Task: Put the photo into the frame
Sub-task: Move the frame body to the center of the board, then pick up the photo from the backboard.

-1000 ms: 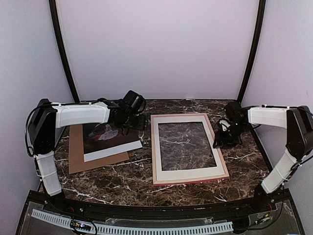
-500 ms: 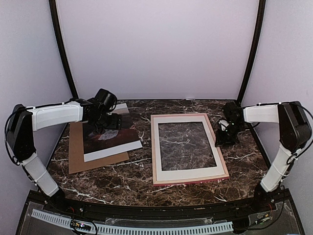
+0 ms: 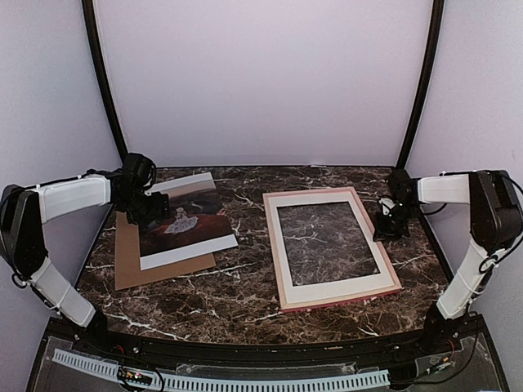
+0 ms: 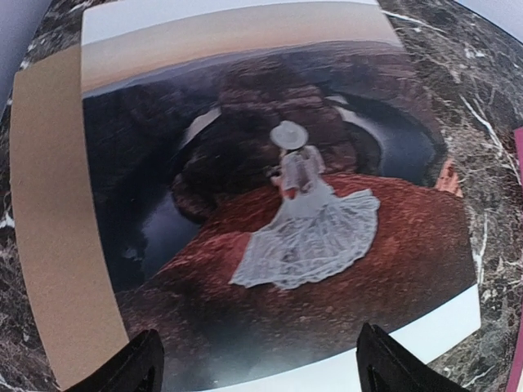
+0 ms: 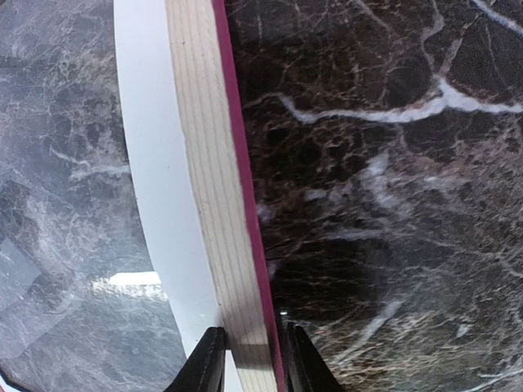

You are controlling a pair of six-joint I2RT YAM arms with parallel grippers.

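The photo point(image 3: 189, 219) lies face up at the left, partly on a brown cardboard board point(image 3: 129, 263). In the left wrist view the photo point(image 4: 278, 204) shows a dark canyon scene with a figure in a white dress. My left gripper point(image 3: 152, 214) hovers over its left part, open point(image 4: 257, 369), nothing between the fingers point(image 4: 139, 366). The frame point(image 3: 280, 255) lies back up right of centre, slightly turned. My right gripper point(image 3: 384, 230) is at its right edge. In the right wrist view the jaws point(image 5: 252, 361) are partly open around the frame's pale wood rim point(image 5: 208, 188).
The cardboard board point(image 4: 49, 245) sticks out left of and below the photo. The marble table point(image 3: 221, 294) is bordered by lilac walls at the back and sides, with black posts in the back corners. The frame's window point(image 5: 57, 204) looks glazed with glare.
The frame has shifted right and turned a little. The right gripper is now less open at the frame's edge. My left arm has swung left, over the photo's left side.
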